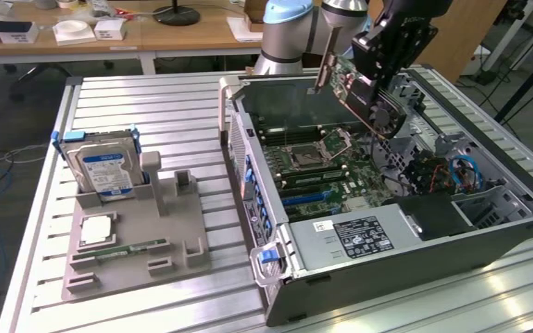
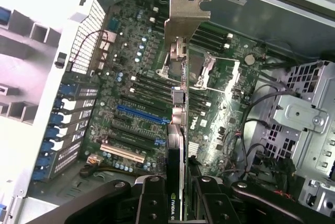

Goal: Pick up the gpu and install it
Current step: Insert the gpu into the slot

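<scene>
The gpu [image 1: 343, 78], a green card with a silver bracket at one end, hangs tilted above the open computer case [image 1: 488, 229]. My gripper [image 1: 375, 82] is shut on it, over the back part of the motherboard [image 1: 327, 166]. In the wrist view the gpu [image 2: 180, 130] is seen edge-on with its bracket [image 2: 186, 20] pointing away. Black fingers [image 2: 152, 200] clamp both of its faces, with my gripper [image 2: 179, 203] centred on the card. Below it lie the motherboard [image 2: 131, 82] and its blue expansion slot [image 2: 141, 115]. The card is above the board and apart from it.
A grey parts holder [image 1: 169, 260] on the metal table at the exterior view's left carries a silver hard drive [image 1: 105, 170], a processor chip [image 1: 95, 231] and a narrow memory stick [image 1: 119, 250]. Inside the case are a power supply [image 1: 354, 236], a drive cage [image 2: 303, 119] and loose cables [image 1: 461, 170].
</scene>
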Controlling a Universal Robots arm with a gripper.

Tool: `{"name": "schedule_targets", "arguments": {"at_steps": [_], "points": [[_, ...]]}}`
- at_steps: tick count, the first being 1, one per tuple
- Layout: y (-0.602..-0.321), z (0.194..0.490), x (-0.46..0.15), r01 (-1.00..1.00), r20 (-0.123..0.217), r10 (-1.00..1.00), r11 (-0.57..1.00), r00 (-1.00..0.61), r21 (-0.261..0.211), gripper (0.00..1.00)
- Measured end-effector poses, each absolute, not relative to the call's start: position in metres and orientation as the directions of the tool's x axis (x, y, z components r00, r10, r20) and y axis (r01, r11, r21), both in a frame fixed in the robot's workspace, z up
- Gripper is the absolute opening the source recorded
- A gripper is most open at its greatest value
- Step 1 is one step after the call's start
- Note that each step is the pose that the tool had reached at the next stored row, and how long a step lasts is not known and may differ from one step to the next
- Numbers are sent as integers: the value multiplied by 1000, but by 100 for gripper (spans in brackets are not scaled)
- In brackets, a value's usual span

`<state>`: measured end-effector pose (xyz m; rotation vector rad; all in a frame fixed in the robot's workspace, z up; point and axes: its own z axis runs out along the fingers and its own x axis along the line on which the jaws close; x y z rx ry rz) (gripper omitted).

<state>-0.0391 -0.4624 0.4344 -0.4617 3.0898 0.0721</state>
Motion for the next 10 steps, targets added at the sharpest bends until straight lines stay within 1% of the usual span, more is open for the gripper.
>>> {"name": "schedule_targets", "arguments": {"at_steps": [10], "points": [[-462, 434, -39, -346, -23, -346, 937, -938, 43, 26]]}}
